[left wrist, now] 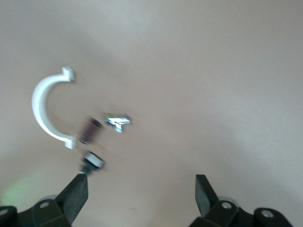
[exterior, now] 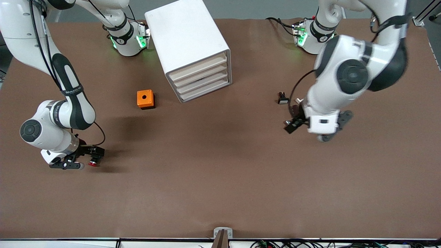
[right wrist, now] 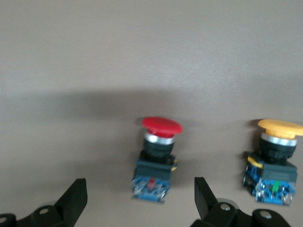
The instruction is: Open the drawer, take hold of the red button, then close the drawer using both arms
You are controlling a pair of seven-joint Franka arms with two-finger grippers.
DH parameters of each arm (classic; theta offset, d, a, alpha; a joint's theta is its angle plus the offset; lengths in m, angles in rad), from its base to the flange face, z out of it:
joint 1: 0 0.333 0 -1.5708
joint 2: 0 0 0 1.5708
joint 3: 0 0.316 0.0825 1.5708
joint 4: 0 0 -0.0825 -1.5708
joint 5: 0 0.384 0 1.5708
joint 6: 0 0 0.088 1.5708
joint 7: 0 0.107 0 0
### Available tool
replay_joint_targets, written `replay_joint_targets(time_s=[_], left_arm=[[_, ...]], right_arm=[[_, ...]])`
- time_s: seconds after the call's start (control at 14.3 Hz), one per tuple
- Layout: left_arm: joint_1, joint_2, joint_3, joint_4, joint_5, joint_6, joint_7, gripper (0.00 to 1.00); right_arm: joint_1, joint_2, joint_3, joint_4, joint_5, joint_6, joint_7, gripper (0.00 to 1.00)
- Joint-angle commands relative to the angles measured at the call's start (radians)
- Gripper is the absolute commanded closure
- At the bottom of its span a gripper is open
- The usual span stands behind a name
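The white cabinet point(exterior: 187, 38) stands at the robots' edge of the table, and all four cream drawer fronts point(exterior: 201, 77) sit pushed in. The red-capped button point(exterior: 92, 163) lies on the table at the right arm's end. In the right wrist view it point(right wrist: 158, 158) lies just ahead of the open, empty right gripper point(right wrist: 139, 198), between the lines of its fingers. That right gripper point(exterior: 89, 158) is low over the button. The left gripper point(exterior: 292, 124) is high over the table at the left arm's end, open and empty point(left wrist: 141, 191).
A button with an orange-yellow cap point(right wrist: 277, 163) lies beside the red one. A small orange box with a hole point(exterior: 145, 99) sits near the cabinet. A black-and-white switch point(exterior: 283, 99), a white C-shaped clip point(left wrist: 45, 109) and small loose parts point(left wrist: 117, 123) lie by the left gripper.
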Motion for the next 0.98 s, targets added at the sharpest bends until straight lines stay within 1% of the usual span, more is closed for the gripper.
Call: replay_joint_targets(time_s=[0.0, 0.07, 0.14, 0.21, 0.35, 0.42, 0.56, 0.7, 0.77, 0.91], left_arm=[[0.070, -0.054, -0.013, 0.033, 0.056, -0.089, 0.132, 0.00], [0.097, -0.089, -0.016, 0.025, 0.084, -0.109, 0.188, 0.00], [0.122, -0.109, -0.019, 0.024, 0.087, -0.130, 0.240, 0.00], [0.166, -0.130, -0.037, 0.021, 0.090, -0.149, 0.291, 0.00], [0.321, -0.169, -0.146, 0.012, 0.090, -0.187, 0.450, 0.00], [0.360, -0.192, -0.162, 0.001, 0.090, -0.193, 0.521, 0.00], [0.413, -0.244, -0.171, -0.034, 0.092, -0.193, 0.613, 0.00], [0.504, -0.301, -0.223, -0.079, 0.092, -0.193, 0.743, 0.00], [0.533, -0.333, -0.241, -0.108, 0.092, -0.193, 0.787, 0.00], [0.538, -0.399, -0.245, -0.163, 0.092, -0.186, 0.798, 0.00]], right_arm=[[0.041, -0.105, 0.004, -0.008, -0.009, -0.114, 0.055, 0.00], [0.060, -0.136, 0.005, -0.002, -0.006, -0.163, 0.101, 0.00], [0.083, -0.159, 0.005, 0.015, -0.006, -0.219, 0.150, 0.00], [0.110, -0.176, 0.005, 0.038, -0.006, -0.284, 0.190, 0.00], [0.139, -0.202, 0.007, 0.095, -0.006, -0.378, 0.190, 0.00], [0.146, -0.205, 0.007, 0.136, -0.006, -0.427, 0.189, 0.00], [0.166, -0.205, 0.005, 0.225, -0.009, -0.532, 0.183, 0.00], [0.163, -0.207, 0.005, 0.300, -0.009, -0.618, 0.178, 0.00], [0.160, -0.208, 0.004, 0.334, 0.000, -0.639, 0.182, 0.00], [0.153, -0.205, -0.002, 0.389, -0.008, -0.671, 0.182, 0.00]])
